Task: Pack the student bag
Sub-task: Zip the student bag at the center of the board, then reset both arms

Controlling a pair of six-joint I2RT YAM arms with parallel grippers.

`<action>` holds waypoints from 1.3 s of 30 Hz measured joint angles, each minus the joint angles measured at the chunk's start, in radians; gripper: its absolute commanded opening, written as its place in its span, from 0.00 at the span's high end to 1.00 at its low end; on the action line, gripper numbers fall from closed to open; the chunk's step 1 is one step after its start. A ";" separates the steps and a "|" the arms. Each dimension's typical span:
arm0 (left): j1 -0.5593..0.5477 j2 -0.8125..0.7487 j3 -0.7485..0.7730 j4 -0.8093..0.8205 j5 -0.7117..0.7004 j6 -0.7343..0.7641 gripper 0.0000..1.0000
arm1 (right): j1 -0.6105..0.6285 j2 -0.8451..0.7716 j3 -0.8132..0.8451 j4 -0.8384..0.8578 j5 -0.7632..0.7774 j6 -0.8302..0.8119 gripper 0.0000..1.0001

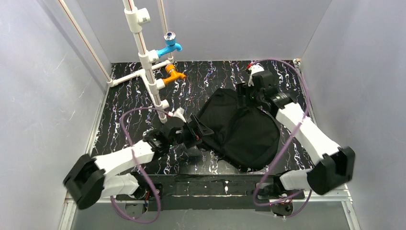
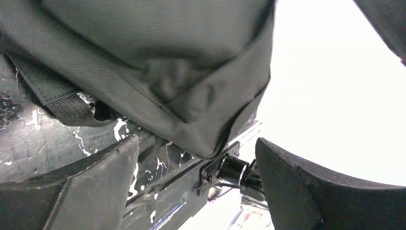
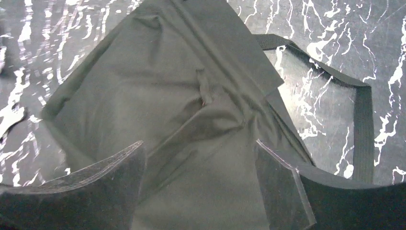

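Note:
The student bag (image 1: 239,127), a large soft black backpack, lies flat in the middle of the table. My left gripper (image 1: 203,130) is at its left edge and stands open. In the left wrist view a bag corner (image 2: 191,96) sits just ahead of the left gripper (image 2: 196,158), not pinched, beside a strap (image 2: 62,103). My right gripper (image 1: 244,93) hovers open over the bag's far top edge. The right wrist view has the right gripper (image 3: 198,158) wide apart over folded bag fabric (image 3: 167,96), with a strap loop (image 3: 364,120) lying on the table to the right.
A white pipe stand (image 1: 143,52) with a blue tap (image 1: 168,47) and an orange tap (image 1: 173,74) rises at the back left. Grey walls close in three sides. Purple cables (image 1: 125,129) loop from both arms. The table (image 1: 124,96) is black with white marbling.

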 measured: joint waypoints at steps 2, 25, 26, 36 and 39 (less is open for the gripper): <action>0.000 -0.114 0.051 -0.120 -0.027 0.074 0.08 | 0.021 -0.085 -0.013 -0.040 -0.001 0.007 0.06; 0.000 -0.808 0.863 -0.929 -0.385 0.891 0.02 | 0.012 -0.666 0.232 -0.180 0.121 0.099 0.02; 0.000 -0.818 0.867 -0.938 -0.393 0.910 0.02 | 0.012 -0.674 0.235 -0.180 0.126 0.099 0.02; 0.000 -0.831 0.887 -0.983 -0.425 1.001 0.02 | 0.012 -0.733 0.235 -0.214 0.180 0.104 0.02; 0.000 -0.828 0.890 -0.985 -0.435 1.011 0.02 | 0.012 -0.741 0.225 -0.219 0.193 0.111 0.02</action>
